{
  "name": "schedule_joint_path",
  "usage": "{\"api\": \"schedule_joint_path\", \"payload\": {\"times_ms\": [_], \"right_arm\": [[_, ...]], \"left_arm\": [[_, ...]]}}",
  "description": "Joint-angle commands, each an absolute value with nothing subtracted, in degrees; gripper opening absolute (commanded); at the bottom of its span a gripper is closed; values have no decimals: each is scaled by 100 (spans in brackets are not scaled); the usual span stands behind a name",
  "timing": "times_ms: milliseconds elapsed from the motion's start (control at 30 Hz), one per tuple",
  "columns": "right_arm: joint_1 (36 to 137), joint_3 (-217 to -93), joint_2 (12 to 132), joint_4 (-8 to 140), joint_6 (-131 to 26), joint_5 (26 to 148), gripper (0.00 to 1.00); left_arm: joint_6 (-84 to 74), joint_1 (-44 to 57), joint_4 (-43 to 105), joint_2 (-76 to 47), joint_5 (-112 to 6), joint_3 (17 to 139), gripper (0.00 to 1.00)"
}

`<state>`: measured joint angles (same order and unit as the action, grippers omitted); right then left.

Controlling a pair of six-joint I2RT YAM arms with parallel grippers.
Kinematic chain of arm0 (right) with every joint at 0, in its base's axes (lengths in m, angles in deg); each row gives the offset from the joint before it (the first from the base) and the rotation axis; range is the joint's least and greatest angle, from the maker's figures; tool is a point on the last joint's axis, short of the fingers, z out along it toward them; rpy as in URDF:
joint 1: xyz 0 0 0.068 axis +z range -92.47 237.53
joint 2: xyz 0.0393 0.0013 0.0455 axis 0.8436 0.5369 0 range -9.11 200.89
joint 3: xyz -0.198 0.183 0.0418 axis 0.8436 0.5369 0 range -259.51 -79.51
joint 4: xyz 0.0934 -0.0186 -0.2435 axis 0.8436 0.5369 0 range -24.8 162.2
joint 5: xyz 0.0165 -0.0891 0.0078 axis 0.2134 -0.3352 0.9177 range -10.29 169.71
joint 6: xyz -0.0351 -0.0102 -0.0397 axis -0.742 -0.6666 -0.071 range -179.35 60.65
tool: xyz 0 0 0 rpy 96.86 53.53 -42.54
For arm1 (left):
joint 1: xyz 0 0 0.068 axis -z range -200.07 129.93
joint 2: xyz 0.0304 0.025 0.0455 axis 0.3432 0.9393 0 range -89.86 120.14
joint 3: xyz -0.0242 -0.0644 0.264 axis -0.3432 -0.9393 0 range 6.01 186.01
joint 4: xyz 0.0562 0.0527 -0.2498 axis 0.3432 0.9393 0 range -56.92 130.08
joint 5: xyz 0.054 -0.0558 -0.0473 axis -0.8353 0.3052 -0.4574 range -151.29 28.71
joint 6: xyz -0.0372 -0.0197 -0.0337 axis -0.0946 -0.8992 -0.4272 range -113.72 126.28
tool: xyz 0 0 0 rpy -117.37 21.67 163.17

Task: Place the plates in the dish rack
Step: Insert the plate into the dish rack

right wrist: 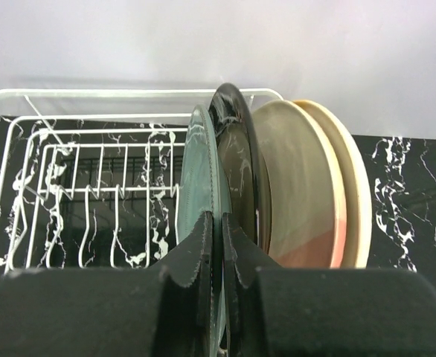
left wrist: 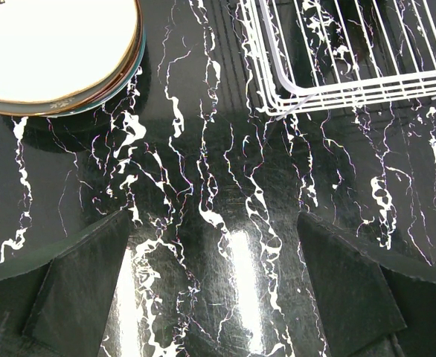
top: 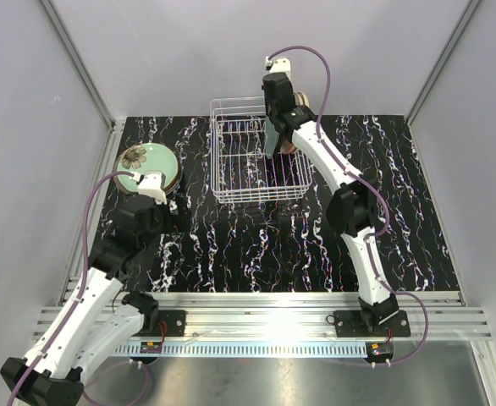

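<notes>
Plate (right wrist: 198, 167), grey-green, upright in white wire dish rack (right wrist: 91, 134) | right gripper (right wrist: 216, 223) clamped on its rim | left gripper (left wrist: 214, 219) jaws wide, beside rack.

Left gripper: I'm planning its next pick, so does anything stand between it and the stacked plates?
Nothing visible does. Only bare table lies between the open left gripper and the stacked plates; the dish rack sits off to the right.

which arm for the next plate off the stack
Left: left gripper open beside the mint-green floral plate stack; right gripper shut on a green plate in the white wire rack.
</notes>
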<state>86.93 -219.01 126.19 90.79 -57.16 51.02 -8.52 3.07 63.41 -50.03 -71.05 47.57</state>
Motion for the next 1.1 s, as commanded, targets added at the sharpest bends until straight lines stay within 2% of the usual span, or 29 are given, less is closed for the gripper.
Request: {"api": "schedule_joint_path", "payload": {"times_ms": [0, 433, 500, 667, 833, 967, 1067], "right_arm": [[8627, -22067, 12387, 7980, -5636, 5193, 0], [8592, -21890, 12448, 7540, -5575, 5351, 0], [8557, -21908, 12466, 7592, -5470, 5421, 6], [8504, -21881, 12448, 7698, -5355, 5580, 7], [8495, -21873, 12439, 7821, -5390, 5650, 24], [8495, -21907, 12404, 7865, -5390, 5764, 31], [8486, -21943, 12352, 7926, -5382, 5843, 32]], "left_arm": [[-813, 296, 6121, -4996, -7034, 4960, 99], [-804, 296, 6130, -4978, -7034, 4969, 99], [-804, 296, 6130, -4978, -7034, 4969, 99], [-804, 296, 6130, -4969, -7034, 4969, 99], [-804, 296, 6130, -4978, -7034, 4969, 99], [-804, 296, 6130, -4969, -7034, 4969, 99], [-804, 304, 6130, -4978, -7043, 4960, 99]]}}
